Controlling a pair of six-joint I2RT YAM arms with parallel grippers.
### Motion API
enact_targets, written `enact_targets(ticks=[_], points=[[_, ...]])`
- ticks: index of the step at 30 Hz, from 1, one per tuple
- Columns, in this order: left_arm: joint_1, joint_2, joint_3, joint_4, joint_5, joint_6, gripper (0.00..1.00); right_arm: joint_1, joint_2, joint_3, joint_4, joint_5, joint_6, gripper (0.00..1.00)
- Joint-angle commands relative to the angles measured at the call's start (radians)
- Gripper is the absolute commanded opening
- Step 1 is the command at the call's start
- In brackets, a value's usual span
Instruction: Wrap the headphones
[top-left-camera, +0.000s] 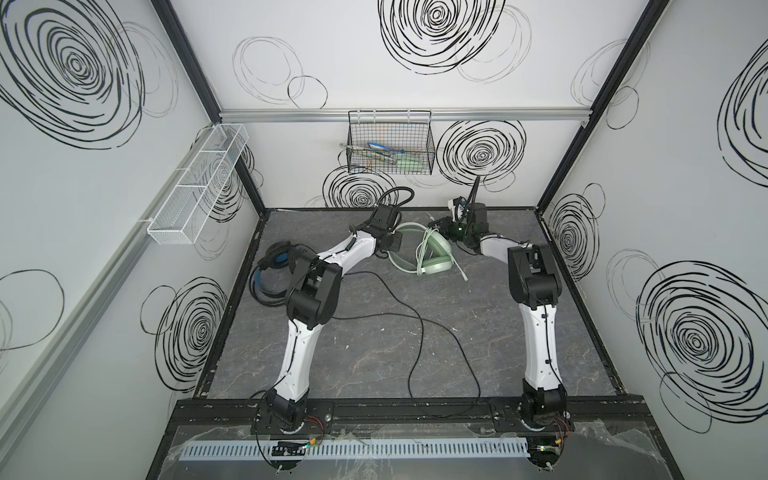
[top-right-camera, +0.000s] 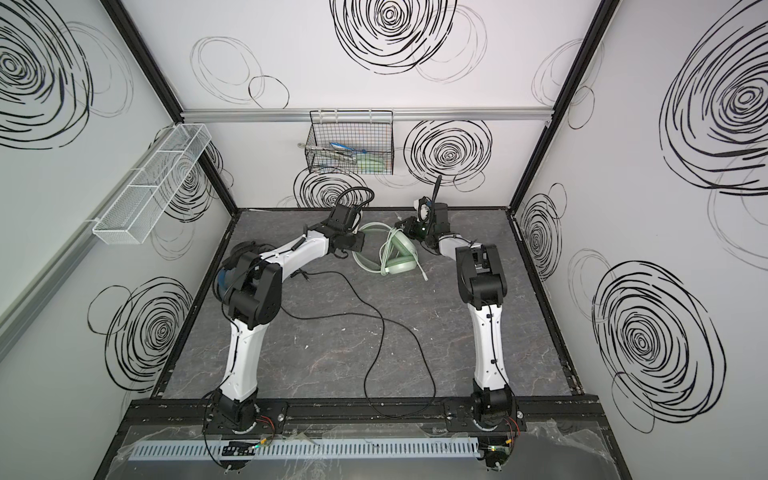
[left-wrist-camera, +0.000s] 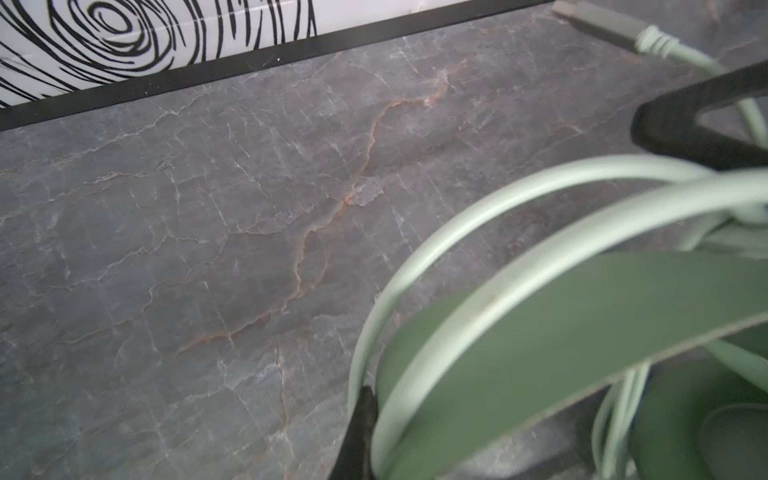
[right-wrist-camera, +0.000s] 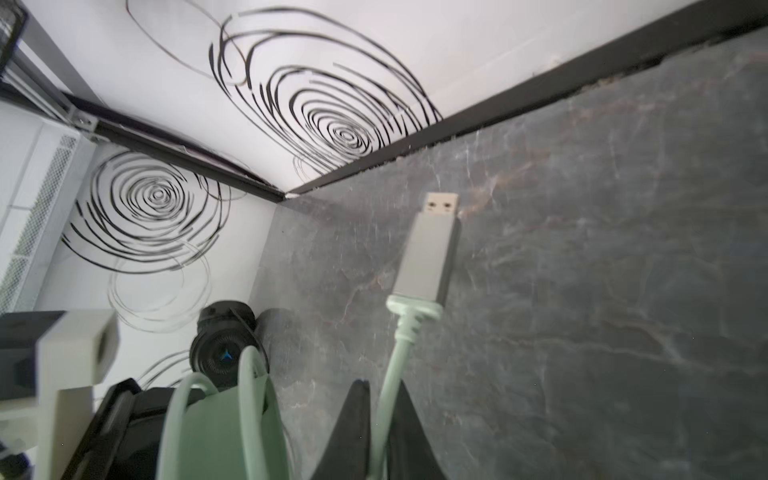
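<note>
Jaws: left gripper (top-left-camera: 395, 244) clamped on mint headset (top-left-camera: 434, 266); right gripper (right-wrist-camera: 380, 415) flanking cord (right-wrist-camera: 398, 353), grip unclear; risk: slack cord unwinds from band.

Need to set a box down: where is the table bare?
Bare: the front right, between the black cord and the right arm; front left, between the left arm and that cord. Crowded: the back, around the mint headset, and the left edge by the black headset.
</note>
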Motion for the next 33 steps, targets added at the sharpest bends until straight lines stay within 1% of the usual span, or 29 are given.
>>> enact_targets(ticks=[1,3,4,5,7,9,12,14,16,20,22,24,25,29,32,33], points=[[0.008,0.115,0.203,-0.104,-0.032,-0.045,0.00,-0.021,0.057,0.084,0.060,-0.046,0.026,0.20],[0.009,0.186,0.311,-0.154,-0.037,-0.050,0.00,-0.037,0.098,0.129,0.086,-0.044,0.058,0.26],[0.010,0.213,0.340,-0.159,-0.033,-0.052,0.00,-0.043,0.121,0.154,0.101,-0.044,0.077,0.29],[0.014,0.224,0.348,-0.149,-0.026,-0.059,0.00,-0.048,0.143,0.179,0.111,-0.042,0.095,0.32],[0.018,0.237,0.352,-0.136,-0.022,-0.072,0.00,-0.054,0.181,0.227,0.116,-0.043,0.122,0.43],[0.019,0.251,0.366,-0.141,-0.024,-0.071,0.00,-0.059,0.209,0.281,0.084,-0.019,0.131,0.54],[0.027,0.264,0.370,-0.127,-0.002,-0.078,0.00,-0.066,0.234,0.356,0.032,0.021,0.145,0.61],[0.029,0.274,0.371,-0.125,0.003,-0.085,0.00,-0.070,0.247,0.424,-0.047,0.081,0.123,0.64],[0.029,0.282,0.372,-0.129,0.005,-0.094,0.00,-0.077,0.243,0.471,-0.111,0.156,0.089,0.71],[0.032,0.290,0.366,-0.131,0.023,-0.124,0.00,-0.087,0.195,0.482,-0.184,0.320,0.023,0.83],[0.036,0.295,0.370,-0.131,0.032,-0.143,0.00,-0.088,0.174,0.488,-0.218,0.370,-0.020,0.98],[0.039,0.302,0.376,-0.131,0.043,-0.157,0.00,-0.086,0.156,0.497,-0.265,0.420,-0.056,0.97],[0.040,0.303,0.378,-0.128,0.047,-0.161,0.02,-0.085,0.144,0.496,-0.278,0.437,-0.073,0.97],[0.044,0.304,0.376,-0.113,0.068,-0.171,0.19,-0.076,0.095,0.496,-0.327,0.524,-0.104,0.97],[0.044,0.302,0.376,-0.107,0.077,-0.174,0.25,-0.063,0.057,0.496,-0.353,0.598,-0.105,0.97],[0.046,0.299,0.376,-0.107,0.077,-0.174,0.26,-0.059,0.045,0.496,-0.359,0.612,-0.105,0.97]])
